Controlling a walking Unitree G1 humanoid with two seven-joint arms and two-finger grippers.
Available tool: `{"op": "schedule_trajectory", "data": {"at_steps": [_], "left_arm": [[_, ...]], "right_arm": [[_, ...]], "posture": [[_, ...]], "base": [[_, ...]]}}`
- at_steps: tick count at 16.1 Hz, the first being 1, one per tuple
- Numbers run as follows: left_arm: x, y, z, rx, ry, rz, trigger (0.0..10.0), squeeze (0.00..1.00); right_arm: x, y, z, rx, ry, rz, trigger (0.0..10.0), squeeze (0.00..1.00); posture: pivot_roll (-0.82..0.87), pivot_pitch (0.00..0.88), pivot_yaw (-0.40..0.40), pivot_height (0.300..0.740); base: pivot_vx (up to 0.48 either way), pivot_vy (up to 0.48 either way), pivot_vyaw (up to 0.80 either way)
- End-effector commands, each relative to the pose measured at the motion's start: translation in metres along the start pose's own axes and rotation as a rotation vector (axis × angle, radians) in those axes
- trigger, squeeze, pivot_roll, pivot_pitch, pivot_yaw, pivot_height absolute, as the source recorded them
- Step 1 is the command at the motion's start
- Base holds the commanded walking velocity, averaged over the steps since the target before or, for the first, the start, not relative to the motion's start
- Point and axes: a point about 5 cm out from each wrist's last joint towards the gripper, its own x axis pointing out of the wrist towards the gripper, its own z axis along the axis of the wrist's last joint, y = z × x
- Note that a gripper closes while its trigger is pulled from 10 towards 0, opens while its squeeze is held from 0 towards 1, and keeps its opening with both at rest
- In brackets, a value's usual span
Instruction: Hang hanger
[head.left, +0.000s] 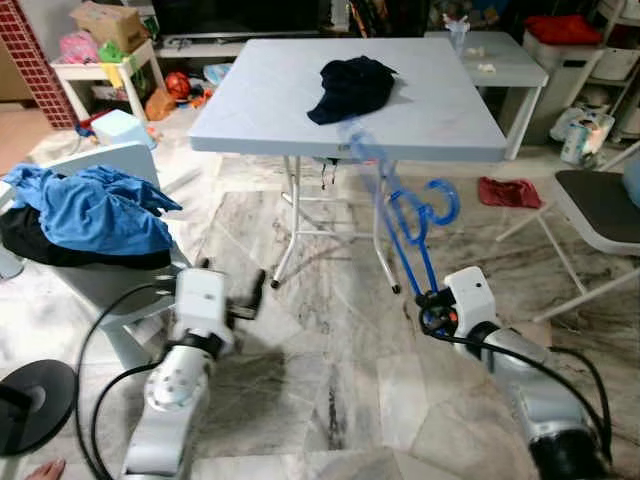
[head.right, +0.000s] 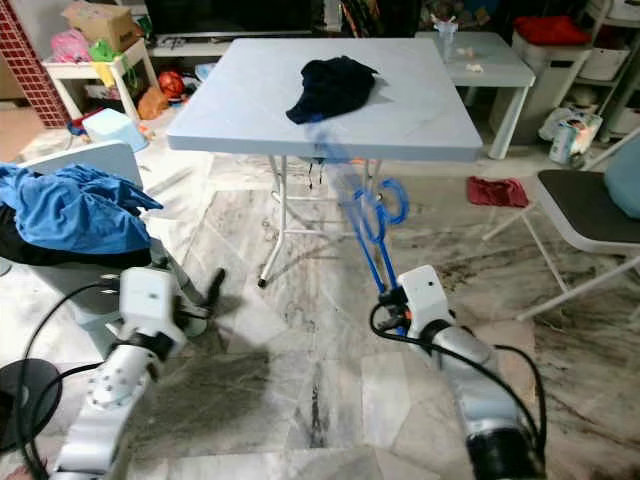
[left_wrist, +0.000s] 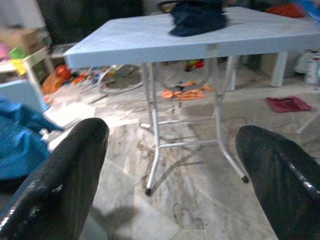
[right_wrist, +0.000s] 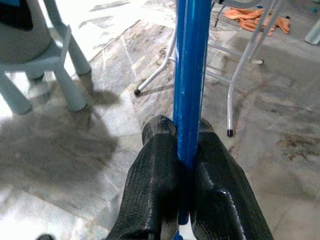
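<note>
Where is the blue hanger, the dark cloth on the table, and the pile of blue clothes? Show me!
blue hanger (head.left: 412, 235): left eye view, on its straight bars below the hook.
dark cloth (head.left: 352, 86): left eye view, middle of the heap.
blue clothes (head.left: 90, 208): left eye view, middle of the pile.

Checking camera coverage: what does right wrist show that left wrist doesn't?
Right wrist: the right end effector shut on the blue hanger, and the legs of a pale stool. Left wrist: the left end effector open and holding nothing, the grey tabletop with a dark garment on it, and a red cloth on the floor. Both: the table's metal legs and the marble floor.
</note>
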Motion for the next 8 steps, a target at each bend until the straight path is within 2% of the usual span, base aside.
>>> {"op": "schedule_trajectory", "data": {"at_steps": [1, 2, 4, 6, 8], "left_arm": [[-0.003, 0.006, 0.0, -0.027, 0.006, 0.045, 10.0, 1.0], [-0.003, 0.007, 0.001, -0.041, 0.011, 0.056, 10.0, 1.0], [-0.002, 0.007, 0.001, -0.065, 0.026, 0.082, 10.0, 1.0], [-0.001, 0.005, 0.001, -0.075, 0.032, 0.077, 10.0, 1.0], [0.002, 0.002, 0.001, -0.068, 0.044, 0.051, 10.0, 1.0]], "right_arm": [[-0.004, 0.006, 0.003, 0.031, -0.013, -0.005, 8.5, 0.0], [-0.008, 0.01, 0.002, 0.054, -0.017, -0.022, 10.0, 0.0], [-0.013, 0.018, 0.005, 0.076, -0.039, -0.05, 10.0, 0.0], [-0.014, 0.022, 0.009, 0.059, -0.07, -0.052, 10.0, 0.0], [-0.014, 0.017, 0.011, 0.067, -0.048, -0.158, 10.0, 0.0]], "posture": [[-0.11, 0.0, 0.011, 0.74], [-0.11, 0.0, 0.011, 0.74], [-0.11, 0.0, 0.01, 0.74], [-0.12, 0.0, 0.007, 0.74], [-0.12, 0.0, 0.005, 0.74]], "base": [[0.0, 0.0, 0.0], [0.0, 0.0, 0.0], [0.0, 0.0, 0.0], [0.0, 0.0, 0.0], [0.0, 0.0, 0.0]]}}
